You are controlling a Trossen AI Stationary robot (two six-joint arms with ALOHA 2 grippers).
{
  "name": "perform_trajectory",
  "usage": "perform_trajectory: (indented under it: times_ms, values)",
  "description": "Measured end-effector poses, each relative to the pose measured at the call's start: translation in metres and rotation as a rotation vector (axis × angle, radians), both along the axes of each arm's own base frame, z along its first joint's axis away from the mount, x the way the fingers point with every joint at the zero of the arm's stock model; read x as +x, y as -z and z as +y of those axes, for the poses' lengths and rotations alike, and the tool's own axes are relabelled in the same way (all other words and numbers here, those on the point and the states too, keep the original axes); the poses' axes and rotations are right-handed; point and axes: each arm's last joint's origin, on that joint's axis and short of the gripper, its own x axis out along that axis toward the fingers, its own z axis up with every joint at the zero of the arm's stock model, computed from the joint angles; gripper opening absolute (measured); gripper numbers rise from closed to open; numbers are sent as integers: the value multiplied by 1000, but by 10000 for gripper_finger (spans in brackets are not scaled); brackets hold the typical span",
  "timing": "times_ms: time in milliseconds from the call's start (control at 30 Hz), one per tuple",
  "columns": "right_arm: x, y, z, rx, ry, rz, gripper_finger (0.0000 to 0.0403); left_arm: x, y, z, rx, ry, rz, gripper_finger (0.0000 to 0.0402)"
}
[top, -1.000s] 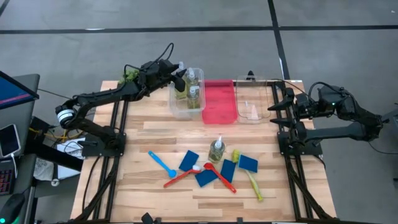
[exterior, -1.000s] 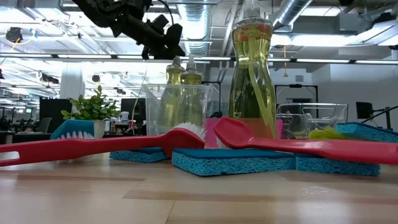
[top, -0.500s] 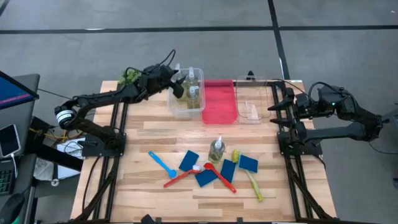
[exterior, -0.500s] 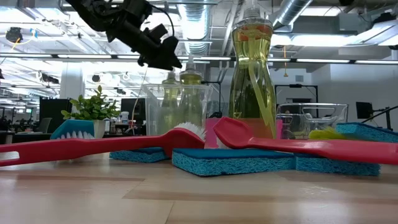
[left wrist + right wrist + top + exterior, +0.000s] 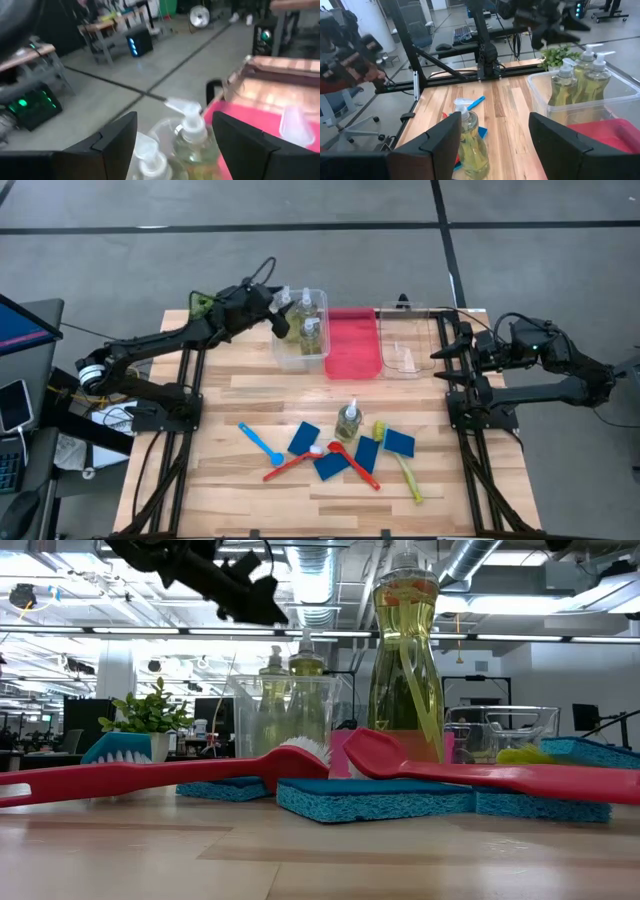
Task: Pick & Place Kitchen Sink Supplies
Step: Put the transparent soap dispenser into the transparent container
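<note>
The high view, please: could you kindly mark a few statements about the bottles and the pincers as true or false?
1. Bottles stand in the left clear bin. True.
2. The left pincer grips a bottle. False: it is open above that bin, holding nothing.
3. One bottle stands on the table among the sponges. True.
4. The right pincer holds a red brush. False: it is open and empty; the red brushes lie on the table.

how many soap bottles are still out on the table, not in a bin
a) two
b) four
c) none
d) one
d) Only one bottle stands on the bare wood among the sponges and brushes; the other bottles sit inside the clear bin at the back left, near the left gripper with its jaws open.
</note>
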Motion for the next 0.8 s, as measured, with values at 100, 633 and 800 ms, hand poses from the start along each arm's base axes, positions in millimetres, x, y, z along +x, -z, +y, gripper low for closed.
perform_trajectory:
  times_ms: [100, 633, 800]
  values:
    - [0, 0, 0, 0, 1, 0, 225, -10, -16, -10, 28, 13, -58, 258]
    - [0, -2, 0, 23, 6, -19, 225, 10, -30, -100, -149, 644, -189, 252]
    - [0, -2, 0, 23, 6, -19, 225, 30, -17, -126, -164, 736, -167, 252]
